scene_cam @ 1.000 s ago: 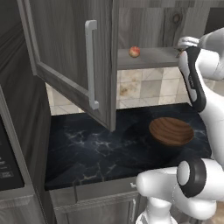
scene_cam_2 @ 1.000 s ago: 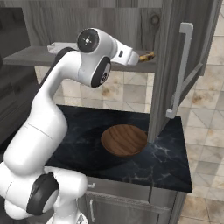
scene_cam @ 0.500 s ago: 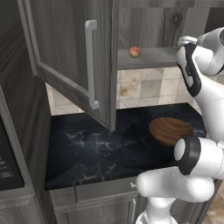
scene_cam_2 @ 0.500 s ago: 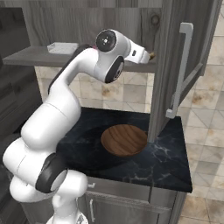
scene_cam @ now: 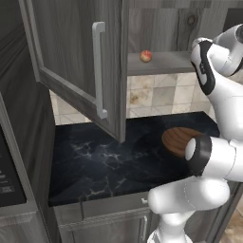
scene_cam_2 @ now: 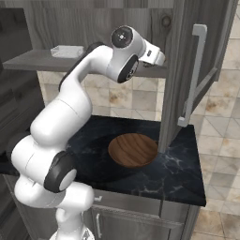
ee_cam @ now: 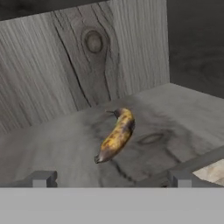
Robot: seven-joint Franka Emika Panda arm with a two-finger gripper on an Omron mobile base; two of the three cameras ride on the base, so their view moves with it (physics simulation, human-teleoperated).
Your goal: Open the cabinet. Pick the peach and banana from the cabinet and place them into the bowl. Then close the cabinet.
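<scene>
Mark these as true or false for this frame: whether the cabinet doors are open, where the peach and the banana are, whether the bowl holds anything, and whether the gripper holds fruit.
1. Both doors of the cabinet stand open. True.
2. The peach lies in the bowl. False: it sits on the cabinet shelf.
3. The banana lies on the cabinet shelf, ahead of the gripper. True.
4. The bowl already holds fruit. False: it is empty, on the dark counter.
5. The gripper is shut on the banana. False: its jaws are open and hold nothing.

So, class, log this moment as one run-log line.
cabinet: open | gripper: open, facing banana | peach: on shelf | bowl: empty
</scene>
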